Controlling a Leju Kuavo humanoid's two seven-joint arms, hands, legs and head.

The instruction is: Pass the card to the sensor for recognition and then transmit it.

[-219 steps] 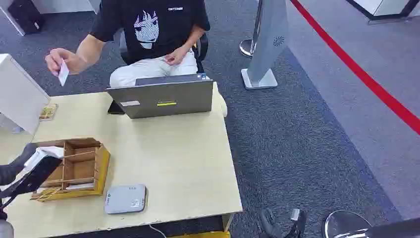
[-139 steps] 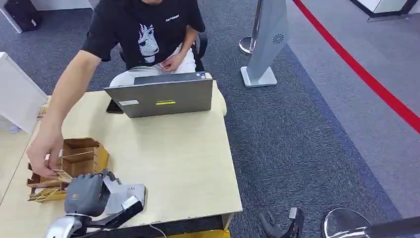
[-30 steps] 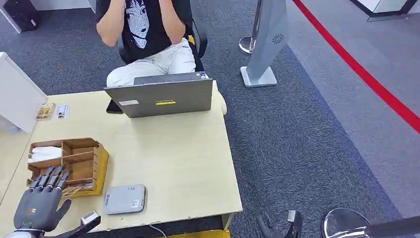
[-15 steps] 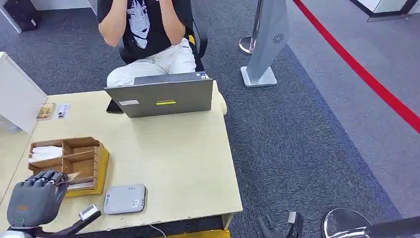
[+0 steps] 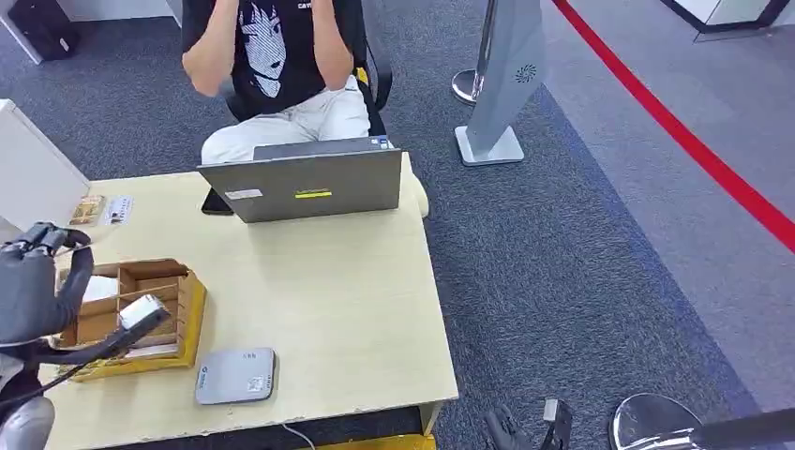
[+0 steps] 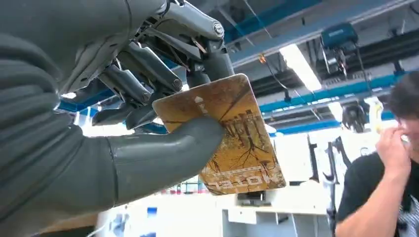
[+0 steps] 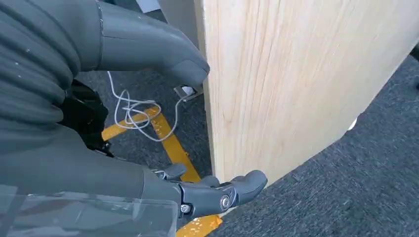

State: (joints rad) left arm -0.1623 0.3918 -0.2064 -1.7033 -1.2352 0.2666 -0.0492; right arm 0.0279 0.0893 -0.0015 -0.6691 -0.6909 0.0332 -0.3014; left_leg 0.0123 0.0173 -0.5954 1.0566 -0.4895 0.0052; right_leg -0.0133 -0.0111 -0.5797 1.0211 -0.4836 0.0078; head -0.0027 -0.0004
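Observation:
In the left wrist view my left hand (image 6: pixel 104 148) pinches a yellow-brown card (image 6: pixel 237 143) with a tree print between thumb and fingers, held up in the air. The head view has that hand (image 5: pixel 33 289) raised over the table's left edge, just left of the wooden card box (image 5: pixel 155 314). The grey sensor (image 5: pixel 236 375) lies flat near the front edge, to the right of the hand and apart from it. My right hand (image 7: pixel 84 158) hangs beside the table's wooden side panel (image 7: pixel 296 84), fingers apart, holding nothing.
A person (image 5: pixel 281 56) sits behind a grey laptop (image 5: pixel 309 183) at the far side, both arms raised to the face. A white partition (image 5: pixel 33 173) stands at the left. A small card and tag (image 5: pixel 101 208) lie at the table's far left. A white cable (image 7: pixel 133 111) lies on the floor.
My left hand has lifted up and left from the card box, carrying the card. The person's arms shifted slightly.

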